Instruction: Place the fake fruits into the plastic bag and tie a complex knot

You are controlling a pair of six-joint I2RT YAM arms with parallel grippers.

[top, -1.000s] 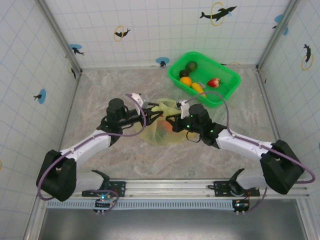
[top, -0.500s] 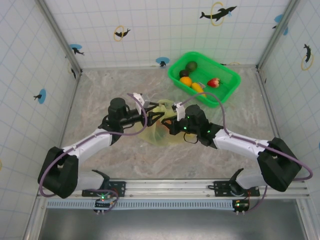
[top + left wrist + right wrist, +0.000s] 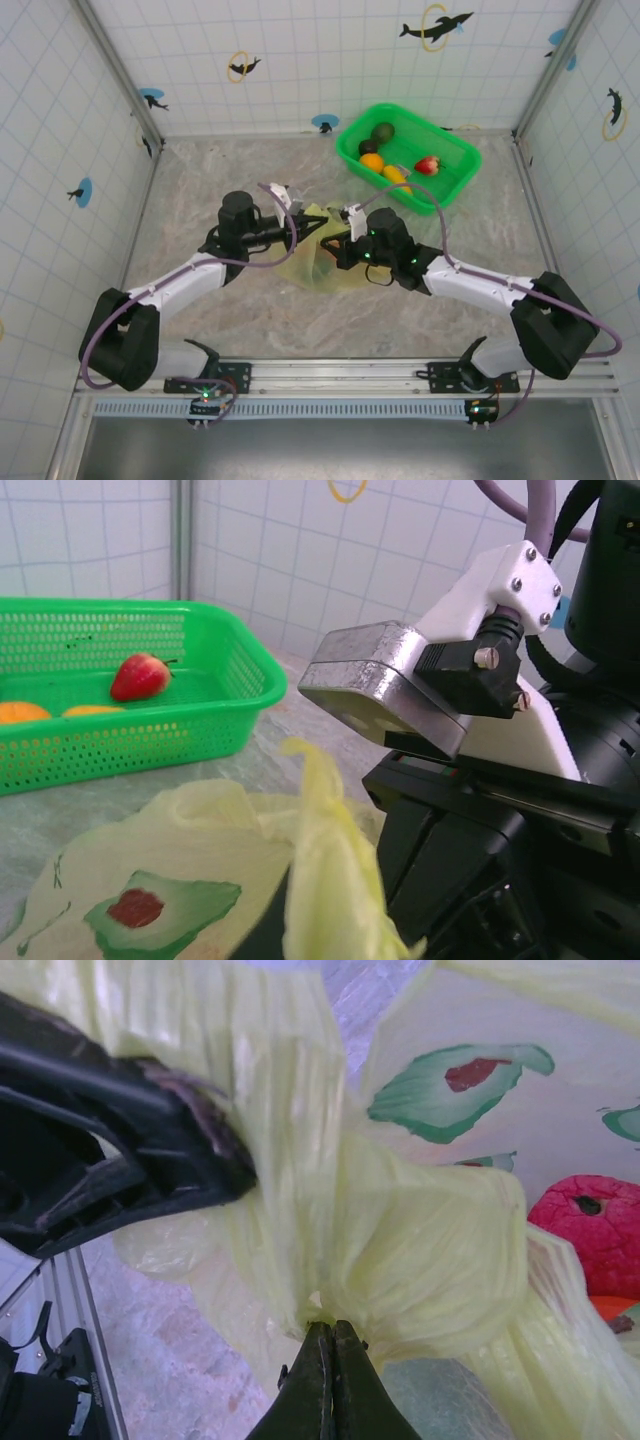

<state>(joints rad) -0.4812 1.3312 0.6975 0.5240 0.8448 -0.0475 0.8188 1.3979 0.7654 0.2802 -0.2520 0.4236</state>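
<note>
The plastic bag (image 3: 318, 262) lies on the marble surface (image 3: 200, 180) near the green basket (image 3: 180, 730), on the basket's side toward the arm bases and not touching it. The left pincer (image 3: 304, 222) is clamped on a handle strip (image 3: 325, 880) of the bag. The right pincer (image 3: 323, 1332) has its fingers pressed together on a bunched wad of the bag's plastic. A red fruit (image 3: 590, 1230) shows through the bag. Inside the basket sit a red fruit, an orange (image 3: 372, 161) and a dark green fruit (image 3: 383, 132)
</note>
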